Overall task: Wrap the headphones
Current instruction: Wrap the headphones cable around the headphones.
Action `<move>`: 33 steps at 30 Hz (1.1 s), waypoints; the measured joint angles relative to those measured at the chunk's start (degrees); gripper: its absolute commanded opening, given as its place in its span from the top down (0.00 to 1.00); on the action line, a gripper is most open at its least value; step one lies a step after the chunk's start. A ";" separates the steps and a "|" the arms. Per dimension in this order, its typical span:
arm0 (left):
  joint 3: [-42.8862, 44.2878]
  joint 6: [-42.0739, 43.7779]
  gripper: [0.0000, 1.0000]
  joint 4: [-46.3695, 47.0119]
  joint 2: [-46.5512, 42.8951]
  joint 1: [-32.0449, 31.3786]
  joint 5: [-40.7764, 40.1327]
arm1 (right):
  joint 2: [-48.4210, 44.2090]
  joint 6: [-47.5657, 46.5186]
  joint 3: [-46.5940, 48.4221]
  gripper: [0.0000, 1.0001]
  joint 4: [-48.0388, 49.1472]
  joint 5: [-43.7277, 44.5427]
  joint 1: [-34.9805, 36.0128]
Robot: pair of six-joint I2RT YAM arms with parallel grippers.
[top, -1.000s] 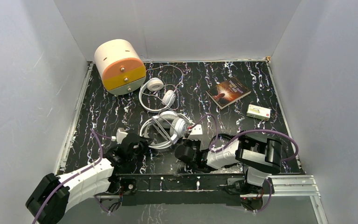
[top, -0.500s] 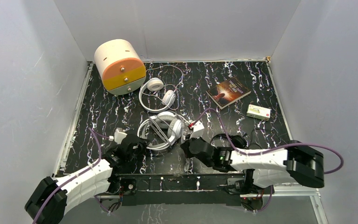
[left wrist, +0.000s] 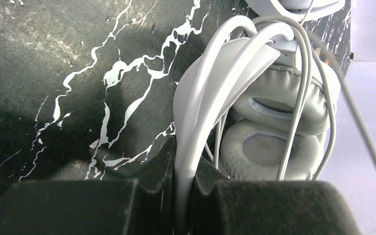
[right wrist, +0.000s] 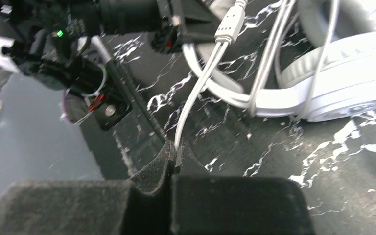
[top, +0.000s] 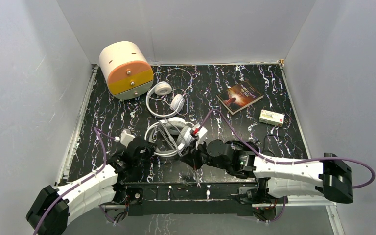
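Left tool (left wrist: 182, 193) clamped on the headband (left wrist: 196, 112) of the big white padded over-ear headphones (top: 185, 133), near-centre on the black marbled counter (top: 254, 73), right tool (right wrist: 175, 159) pinched shut on their thin white cord (right wrist: 200, 83) — best draw it taut and loop it snugly round the band.

Black tabletop (top: 274, 93) veined with white. Far left, a round white-and-orange drawer unit (top: 126, 70); slim white headphones (top: 165, 98) lie beside it, big white over-ear headphones (top: 171, 137) nearer the front. On the right lie a book (top: 240, 96) and a small box (top: 271, 117).
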 measured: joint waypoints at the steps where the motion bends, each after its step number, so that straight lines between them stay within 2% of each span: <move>1: 0.00 -0.04 1.00 0.13 0.00 0.00 0.04 | -0.94 0.70 -0.13 1.00 -0.92 -1.64 -0.09; 8: -0.33 -2.40 1.00 4.39 1.44 3.28 4.76 | -2.47 5.01 -3.58 1.00 -4.59 -12.59 -0.07; 13: -3.78 -7.58 1.00 11.54 2.14 7.39 12.98 | -1.97 5.66 -8.02 1.00 -5.18 -13.75 -0.09; 23: -3.52 -15.13 1.00 17.11 -2.36 9.01 23.26 | -3.89 3.54 -12.28 1.00 -1.97 -0.96 -0.07; 28: -1.36 -19.19 1.00 20.15 -4.42 9.14 26.47 | -10.71 -0.35 -12.39 0.99 -0.70 7.48 -0.07; 33: 2.82 -21.88 1.00 21.94 -4.90 9.38 29.09 | -11.02 -3.02 -10.95 0.97 0.50 16.33 -0.04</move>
